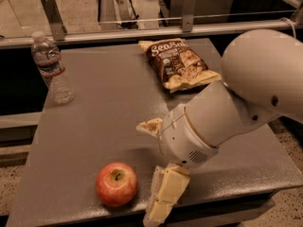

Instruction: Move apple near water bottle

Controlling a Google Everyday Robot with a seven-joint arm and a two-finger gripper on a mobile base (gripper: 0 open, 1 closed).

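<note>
The red apple (116,184) with yellowish patches sits near the front edge of the grey table (109,112), stem dimple up. The clear water bottle (52,67) with a white cap and red-and-white label stands upright at the table's far left edge. My gripper (163,195) points downward at the front edge, just right of the apple and about a hand's width from it, holding nothing that I can see. The big white arm reaches in from the right and hides part of the table's right side.
A brown SeaSalt snack bag (177,63) lies flat at the back centre-right of the table. A metal rail with posts (142,30) runs behind the table. The floor drops away at the table's front and left edges.
</note>
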